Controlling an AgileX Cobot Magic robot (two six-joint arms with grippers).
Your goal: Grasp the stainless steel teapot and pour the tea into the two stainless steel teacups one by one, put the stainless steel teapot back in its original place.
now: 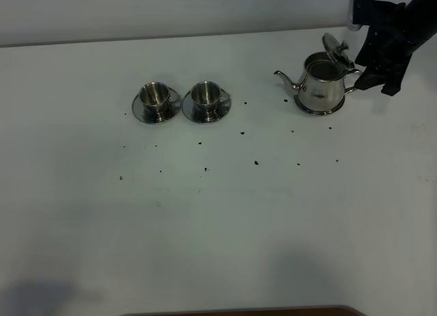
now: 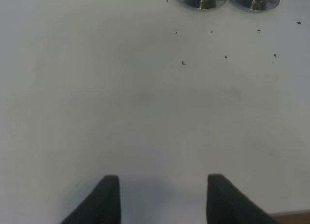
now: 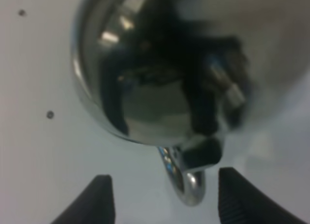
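The right pincer (image 3: 164,183) gapes wide, the stainless steel teapot's (image 3: 145,83) loop handle (image 3: 190,190) between its tips.

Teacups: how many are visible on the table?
2. The first teacup stands toward the left of the high view; the second teacup stands just beside it, nearer the teapot. None appears hidden.

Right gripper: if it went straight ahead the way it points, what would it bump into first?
Most likely the loop handle of the teapot. It sits just ahead of the open right gripper, with the shiny body right behind. The view is blurry, so depth is uncertain.
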